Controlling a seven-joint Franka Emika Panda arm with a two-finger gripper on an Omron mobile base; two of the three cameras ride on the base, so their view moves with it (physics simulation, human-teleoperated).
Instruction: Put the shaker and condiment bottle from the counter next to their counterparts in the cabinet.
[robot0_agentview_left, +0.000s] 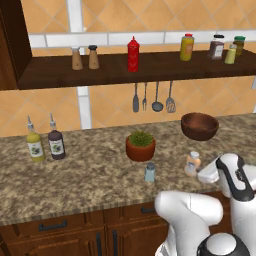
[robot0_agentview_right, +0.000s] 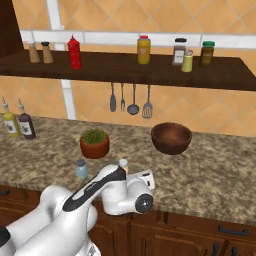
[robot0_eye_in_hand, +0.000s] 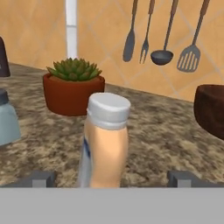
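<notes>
The condiment bottle (robot0_eye_in_hand: 107, 144), peach-orange with a white cap, stands upright on the counter (robot0_agentview_left: 85, 175), right of the plant pot (robot0_agentview_left: 140, 145). My gripper (robot0_eye_in_hand: 111, 180) is open, with one dark fingertip (robot0_eye_in_hand: 38, 178) on each side of the bottle and a gap to each. In the base views the bottle (robot0_agentview_left: 192, 162) (robot0_agentview_right: 123, 164) sits just in front of my white hand. The small blue-grey shaker (robot0_agentview_left: 149, 172) (robot0_agentview_right: 81, 169) (robot0_eye_in_hand: 6, 122) stands free to the bottle's left. The cabinet (robot0_agentview_left: 115, 70) (robot0_agentview_right: 125, 67) runs along the wall above.
On the shelf stand two brown shakers (robot0_agentview_left: 84, 58), a red squeeze bottle (robot0_agentview_left: 133, 54), a yellow bottle (robot0_agentview_left: 187, 47) and several jars (robot0_agentview_left: 225, 49). A wooden bowl (robot0_agentview_left: 199, 125) sits behind the bottle. Two oil bottles (robot0_agentview_left: 46, 142) stand at the far left. Utensils (robot0_agentview_left: 152, 97) hang on the wall.
</notes>
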